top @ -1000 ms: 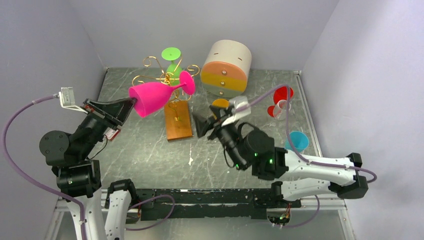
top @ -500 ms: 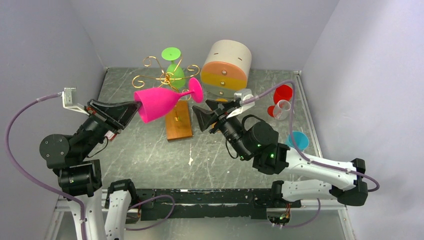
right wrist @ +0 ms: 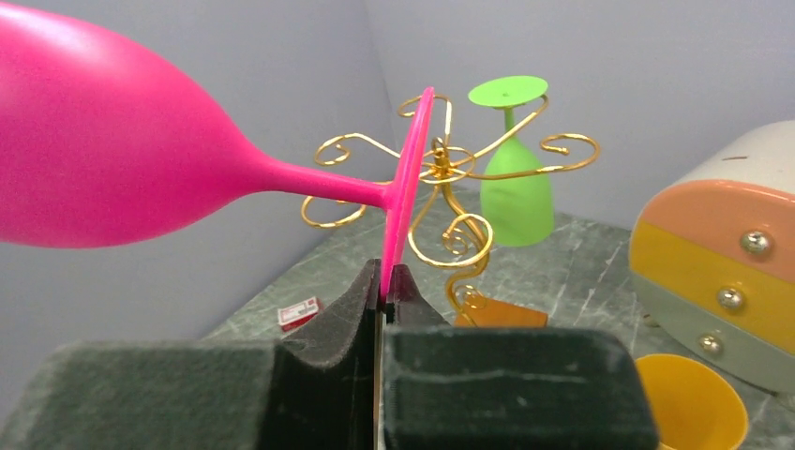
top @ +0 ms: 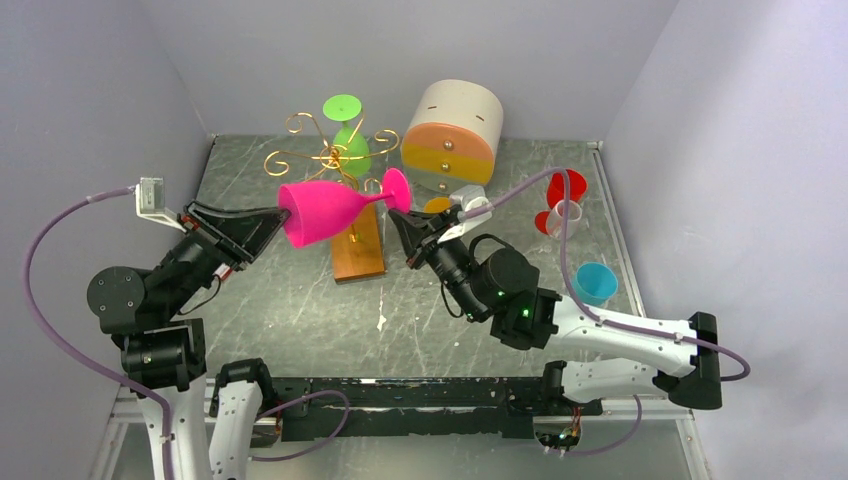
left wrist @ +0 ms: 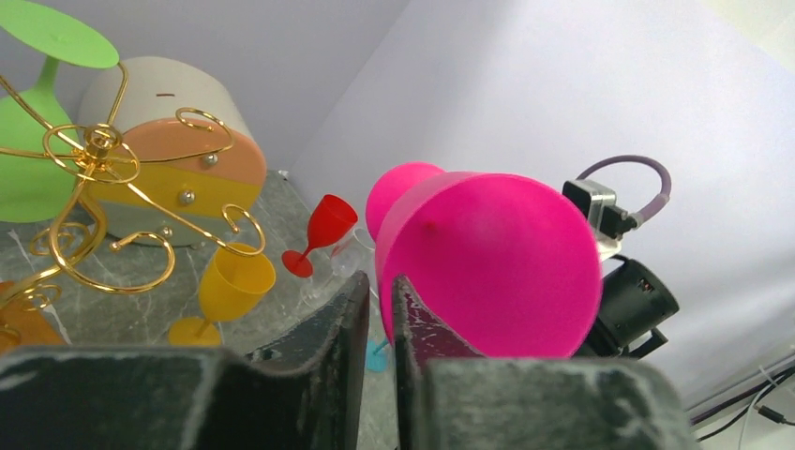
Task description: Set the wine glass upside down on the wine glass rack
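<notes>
Pink wine glass [top: 328, 210] hangs sideways in the air beside the gold wine glass rack [top: 325, 157], apparently mid-handover. The right gripper [right wrist: 383, 279] is clamped on the foot's edge. The left gripper [left wrist: 380, 295] sits almost closed at the bowl rim; whether it grips, I cannot tell. Next: left releases, right inverts the glass onto a free scroll.

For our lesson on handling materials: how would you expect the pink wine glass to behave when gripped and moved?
The pink glass looks opaque and thin, so probably stiff, light plastic; its foot shows no bend where the right tool pinches it. Its smooth sheen suggests it may slip. Laid down, the round bowl would likely roll.
</notes>
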Controlling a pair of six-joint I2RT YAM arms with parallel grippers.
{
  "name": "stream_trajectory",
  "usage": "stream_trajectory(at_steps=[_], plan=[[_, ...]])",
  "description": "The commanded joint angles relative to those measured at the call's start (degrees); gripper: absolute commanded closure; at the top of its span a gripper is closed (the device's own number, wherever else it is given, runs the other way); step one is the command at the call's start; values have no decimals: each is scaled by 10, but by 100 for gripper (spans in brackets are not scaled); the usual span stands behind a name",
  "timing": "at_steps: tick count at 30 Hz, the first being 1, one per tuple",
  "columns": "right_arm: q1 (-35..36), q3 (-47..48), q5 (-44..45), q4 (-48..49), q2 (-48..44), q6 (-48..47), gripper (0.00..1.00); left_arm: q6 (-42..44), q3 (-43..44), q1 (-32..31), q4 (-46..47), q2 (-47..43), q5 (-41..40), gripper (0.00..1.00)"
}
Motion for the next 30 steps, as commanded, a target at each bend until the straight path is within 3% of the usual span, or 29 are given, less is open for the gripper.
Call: stream_trajectory(at_steps=[1,8,15,23,30], plan=[[-3,-28,13,68,-24,-48,100,18,2,-2,-11,-2,0,72],[-4,-7,50,18,-40,-128,100,68,27,-2,-102,-9,-58,23],[-3,-18,53,18,-88,-276,100,126,63,-2,-176,11,-83,2],[-3,29,57,-53,-60,-502,100,166,51,-2,-217,28,-83,4],[-3,6,-67,-145,-115,-614,100,201,97,-2,-281,90,-29,18]])
